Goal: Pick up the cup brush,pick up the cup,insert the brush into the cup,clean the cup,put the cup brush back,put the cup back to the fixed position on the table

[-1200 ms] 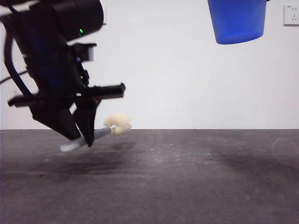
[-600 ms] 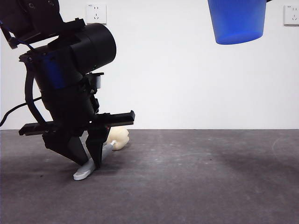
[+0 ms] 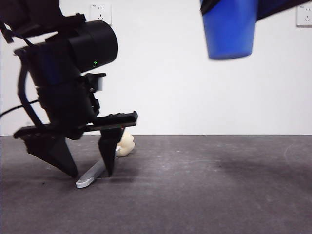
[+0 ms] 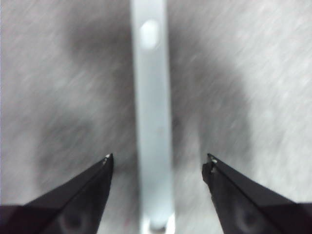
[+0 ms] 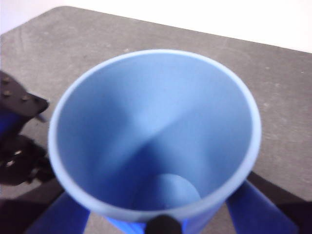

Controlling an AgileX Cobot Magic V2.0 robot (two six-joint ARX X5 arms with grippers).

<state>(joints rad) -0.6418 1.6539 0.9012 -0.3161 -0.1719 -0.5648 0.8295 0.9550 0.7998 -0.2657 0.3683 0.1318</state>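
The bench (image 3: 204,195) is a dark grey-brown, matt, slightly scuffed surface running the full width of the front view, and it meets a plain white wall that carries a socket plate (image 3: 100,13) behind the left arm and another (image 3: 304,15) near the right side. The left end effector (image 3: 87,170) stands low over the left part of the bench with its jaws spread apart and gripping nothing; their tips sit at or just above the surface on either side of the cup brush (image 3: 92,175). The brush lies on the bench, its slim grey handle (image 4: 152,126) running between the open jaws without touching them, the white rounded tip towards the front edge and the cream-yellow sponge head (image 3: 126,144) towards the back. The right end effector (image 5: 161,224) holds the cup (image 3: 229,29) clamped, high in the air above the bench's middle-right. The blue tumbler is roughly upright, tapering to its base, its thin rim (image 5: 156,56) ringing an empty interior. The centre and right of the bench lie open.
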